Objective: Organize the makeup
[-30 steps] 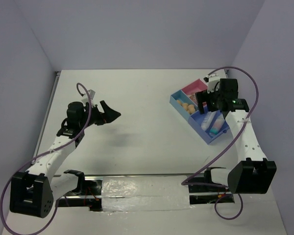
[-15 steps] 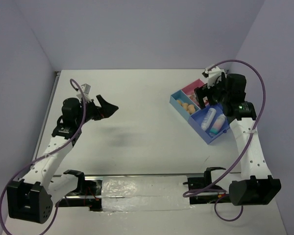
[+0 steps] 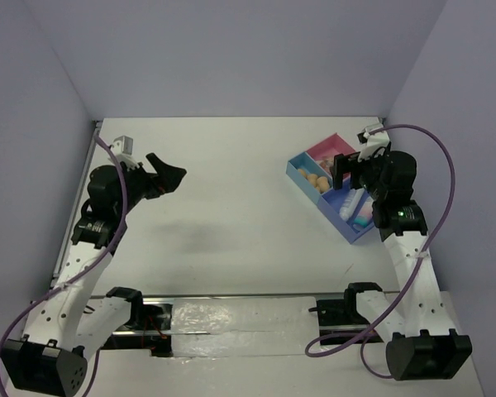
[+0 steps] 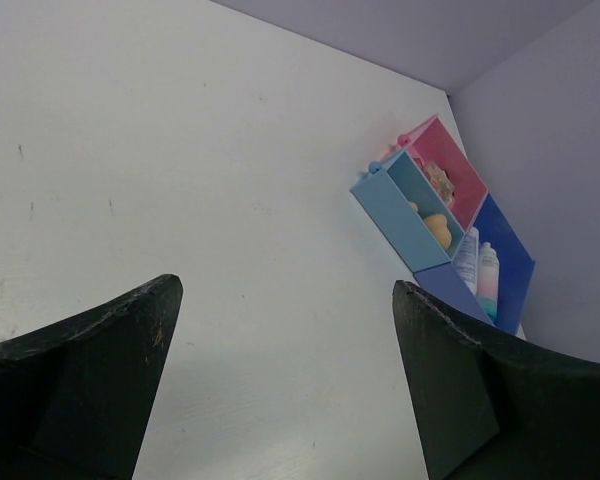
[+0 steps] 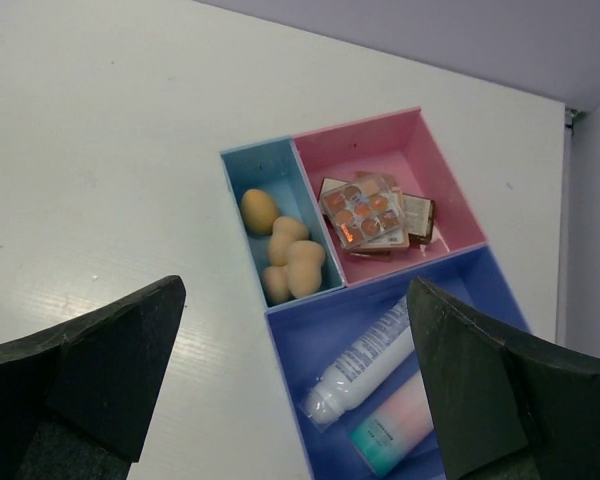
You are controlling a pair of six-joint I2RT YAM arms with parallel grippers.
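Right fingers (image 5: 80, 370) apparently higher than before

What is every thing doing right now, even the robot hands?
sponges: piled in the light blue section.
palettes: stacked in the pink section.
white tube: lying in the dark blue section.
pink tube: lying beside the white tube.
left gripper: open, empty.
right gripper: open, empty.

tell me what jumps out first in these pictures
A blue and pink divided tray at the far right of the white table holds peach egg-shaped sponges, flat eyeshadow palettes and two tubes, each kind in its own compartment. The black left end effector and right end effector hang open, empty.
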